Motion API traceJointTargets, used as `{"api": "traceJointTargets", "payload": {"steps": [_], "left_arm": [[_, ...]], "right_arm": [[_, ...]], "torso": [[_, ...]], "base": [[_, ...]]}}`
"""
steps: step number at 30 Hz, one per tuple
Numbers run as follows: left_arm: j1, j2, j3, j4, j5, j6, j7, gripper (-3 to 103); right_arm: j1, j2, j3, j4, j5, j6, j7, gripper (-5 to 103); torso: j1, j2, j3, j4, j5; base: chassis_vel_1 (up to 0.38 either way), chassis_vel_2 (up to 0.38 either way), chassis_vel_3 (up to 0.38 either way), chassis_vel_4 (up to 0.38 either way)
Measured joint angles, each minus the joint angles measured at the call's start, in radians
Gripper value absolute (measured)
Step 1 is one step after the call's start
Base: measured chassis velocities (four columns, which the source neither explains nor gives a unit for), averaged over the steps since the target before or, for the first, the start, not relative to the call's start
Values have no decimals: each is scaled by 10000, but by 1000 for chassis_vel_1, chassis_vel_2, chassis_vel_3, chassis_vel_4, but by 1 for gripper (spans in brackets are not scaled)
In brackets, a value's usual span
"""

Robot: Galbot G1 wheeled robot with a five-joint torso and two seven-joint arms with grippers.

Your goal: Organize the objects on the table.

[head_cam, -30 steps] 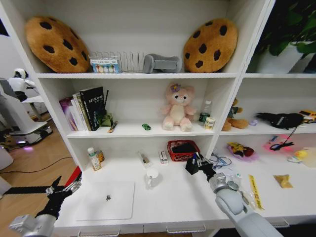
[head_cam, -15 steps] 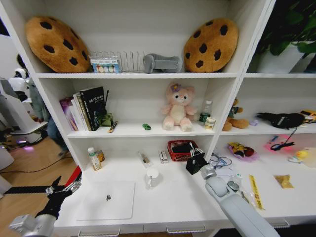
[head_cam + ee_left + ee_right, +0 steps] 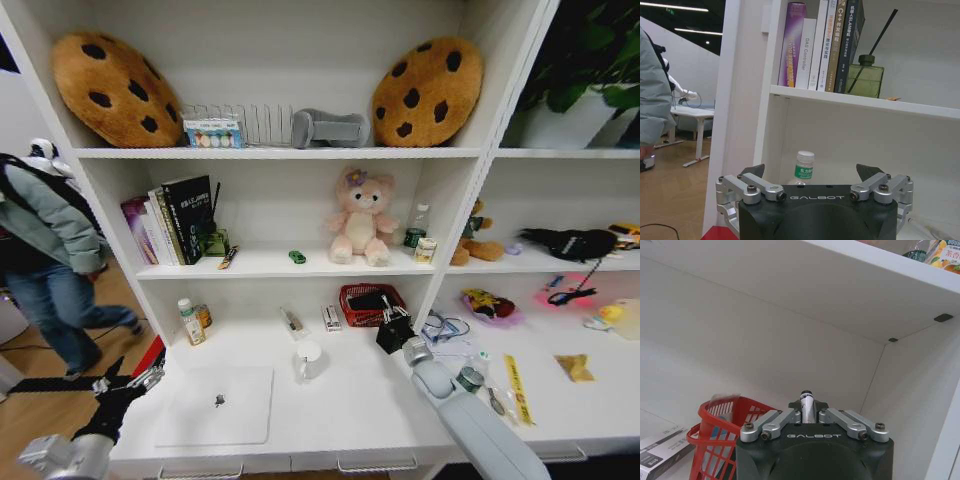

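The silver laptop (image 3: 215, 405) lies closed at the front left of the table (image 3: 350, 400), with a tiny dark thing (image 3: 219, 401) on its lid. My left gripper (image 3: 130, 384) (image 3: 811, 172) hangs open off the table's left edge, facing a white bottle with a green label (image 3: 188, 322) (image 3: 804, 167). My right gripper (image 3: 392, 322) (image 3: 807, 407) is at the right rim of the red basket (image 3: 368, 302) (image 3: 715, 435), shut on a thin pen (image 3: 806, 402) that sticks up between its fingers. A small green-capped bottle (image 3: 470, 378) stands beside the right forearm. A tiny green toy (image 3: 297, 257) sits on the shelf above.
A white mug (image 3: 308, 358) stands mid-table and a small flat box (image 3: 331, 317) lies left of the basket. A yellow strip (image 3: 516, 385) and clutter lie at the right. A person (image 3: 45, 260) walks on the floor at the left, away from the table.
My right gripper has moved back and slightly left to the basket's rim, keeping the pen. A person has walked into view at the left. The left arm has not moved.
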Motion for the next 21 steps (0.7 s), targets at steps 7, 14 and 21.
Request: {"api": "traceJointTargets", "payload": {"steps": [7,14,21], "left_arm": [[0,0,0,0,0,0,0,100],[0,0,0,0,0,0,0,100],[0,0,0,0,0,0,1,100]], "right_arm": [[-267,-111,160,202,81,-46,26,25],[-698,-199,428,638,134,-148,88,47],[-1888,-407,906,2542,513,-612,355,74]], "torso": [[0,0,0,0,0],[-1,0,0,0,1],[-1,0,0,1,-2]], "base": [[0,0,0,0],[0,0,0,0],[0,0,0,0]]}}
